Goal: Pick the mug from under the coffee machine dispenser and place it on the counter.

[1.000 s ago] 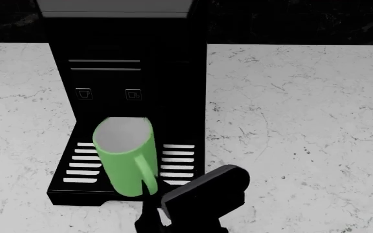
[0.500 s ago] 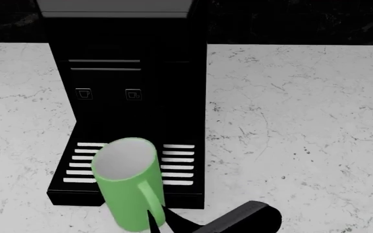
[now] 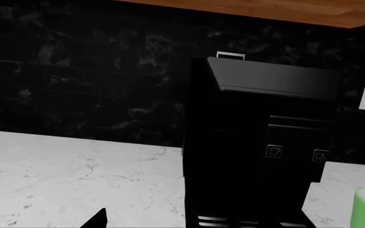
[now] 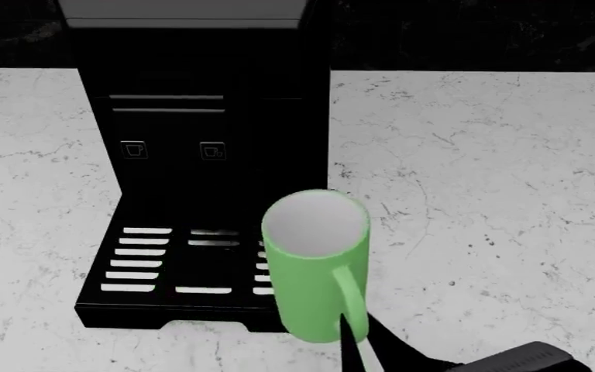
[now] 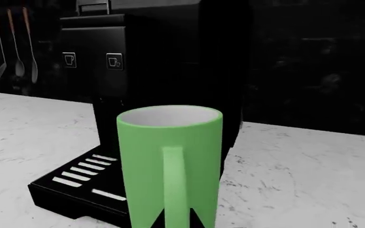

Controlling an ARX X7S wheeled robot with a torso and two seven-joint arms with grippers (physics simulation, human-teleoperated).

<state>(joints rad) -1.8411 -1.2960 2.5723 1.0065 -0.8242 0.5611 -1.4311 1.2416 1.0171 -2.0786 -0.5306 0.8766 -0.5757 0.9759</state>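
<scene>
Right end effector [image 4: 352,341]: two dark fingers pinching the mug [image 4: 315,263] by the lower part of its loop handle, one finger either side, as the right wrist view shows. The left end effector is barely in frame, only a dark sliver at the edge of the left wrist view; cannot tell whether it is spread or pressed together.

Mug sits directly ahead of the right end effector, upright, handle facing the fingers. It appears lifted, with its base hanging over the right front corner of the drip tray [image 4: 142,267], out from below the spout area. The coffee machine dispenser [image 4: 199,116] stands just beyond it and to the left. Open bench [image 4: 483,170] stretches away to the right of the end effector.

Risks, as I judge them:
- Handle-only pinch on a tall body; the mug could swing or rotate about the fingers during a quick sideways move.
- Base may clip the tray's raised front lip or the machine's side wall if lowered too soon.
- Releasing while partly over the tray edge would leave it tilted and likely to topple.

Mug's look: tall cylinder, light green outside, pale white-grey inside, seemingly empty. Green loop handle, narrow and flat-faced. Walls smooth, rim even, no visible marks.
</scene>
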